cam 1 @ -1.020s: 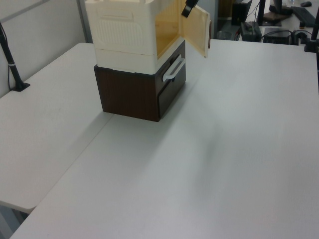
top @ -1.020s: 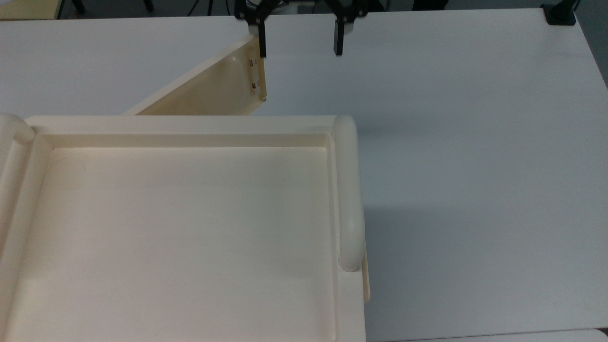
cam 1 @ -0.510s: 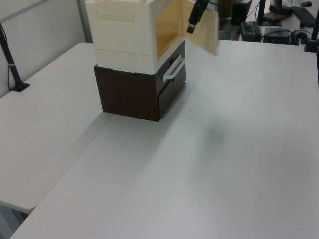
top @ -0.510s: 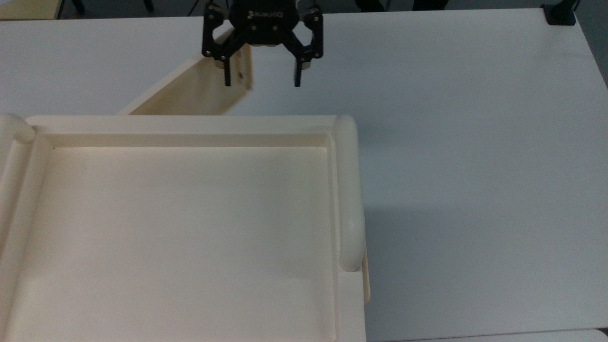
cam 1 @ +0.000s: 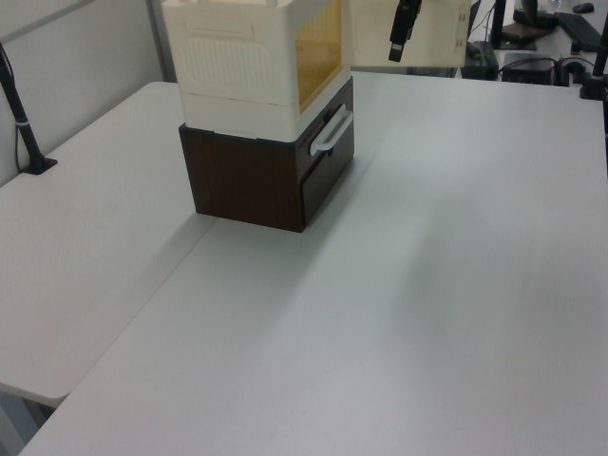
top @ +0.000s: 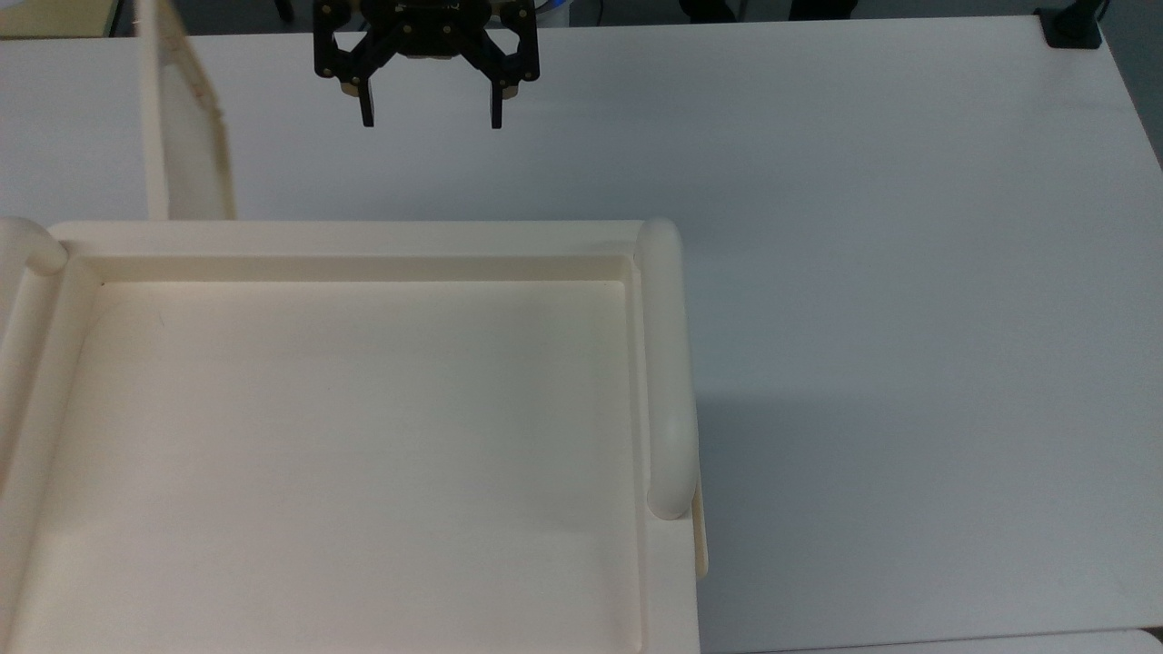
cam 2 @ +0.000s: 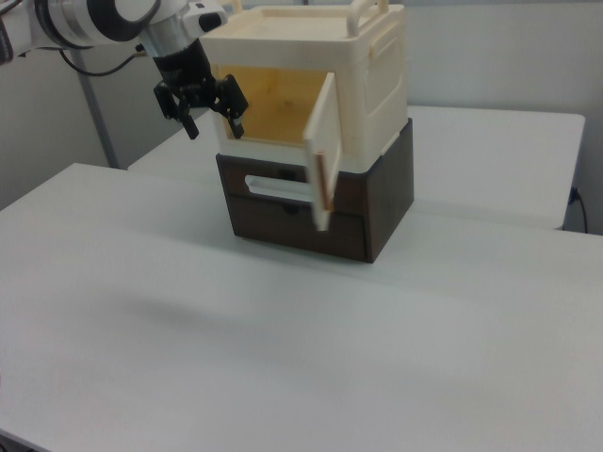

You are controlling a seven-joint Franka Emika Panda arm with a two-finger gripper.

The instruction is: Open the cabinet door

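The cream cabinet (top: 363, 250) stands on a dark brown drawer unit (cam 1: 252, 176). Its cabinet door (top: 182, 136) is swung far out, nearly edge-on at the top view's upper left. In the right view the cabinet door (cam 2: 323, 160) stands out from the front and the yellowish inside (cam 2: 268, 104) is exposed. My gripper (top: 432, 120) is open and empty, hanging in front of the opening, well to the right of the door in the top view. In the right view the gripper (cam 2: 212, 118) hovers at the left edge of the opening. The left view has the door (cam 1: 437, 38) behind the gripper (cam 1: 399, 43).
A thick rounded rail (top: 668, 363) runs along the tray top's right side in the top view. The brown unit has a pale drawer handle (cam 1: 330, 130). The white table (top: 909, 272) spreads wide around the stack. A black clamp (top: 1072, 27) sits at its far corner.
The door has swung much further open, toward the top view's left. My gripper has moved left in the top view and now hangs apart from the door.
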